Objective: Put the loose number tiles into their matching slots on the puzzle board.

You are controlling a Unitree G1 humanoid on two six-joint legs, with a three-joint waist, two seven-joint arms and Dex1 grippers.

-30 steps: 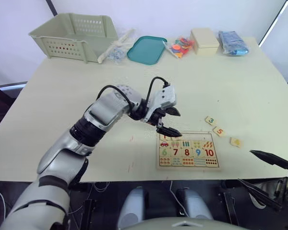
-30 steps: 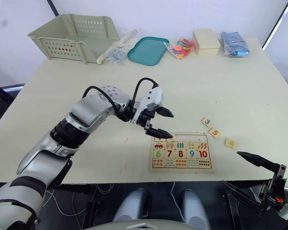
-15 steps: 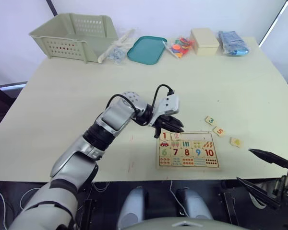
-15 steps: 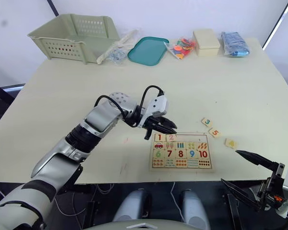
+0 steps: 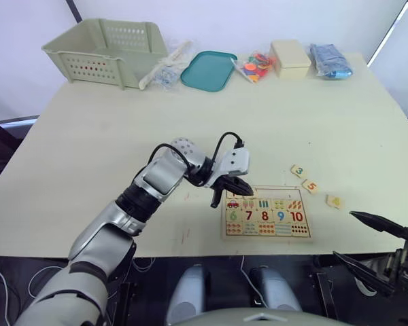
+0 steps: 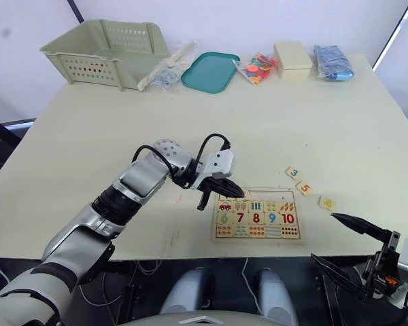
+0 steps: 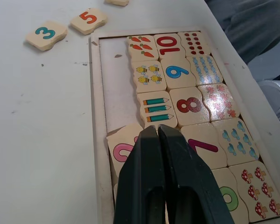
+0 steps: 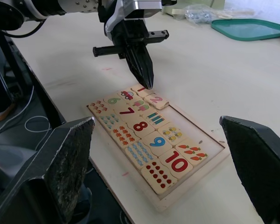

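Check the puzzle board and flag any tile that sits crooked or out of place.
The 2 tile lies tilted in its slot on the puzzle board, not flush, with the shut left gripper just beside it. The 3 tile and 5 tile lie loose on the table.

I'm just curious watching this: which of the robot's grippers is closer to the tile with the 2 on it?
Left. The left gripper is just beside the 2 tile; the right gripper hangs off the table's near edge.
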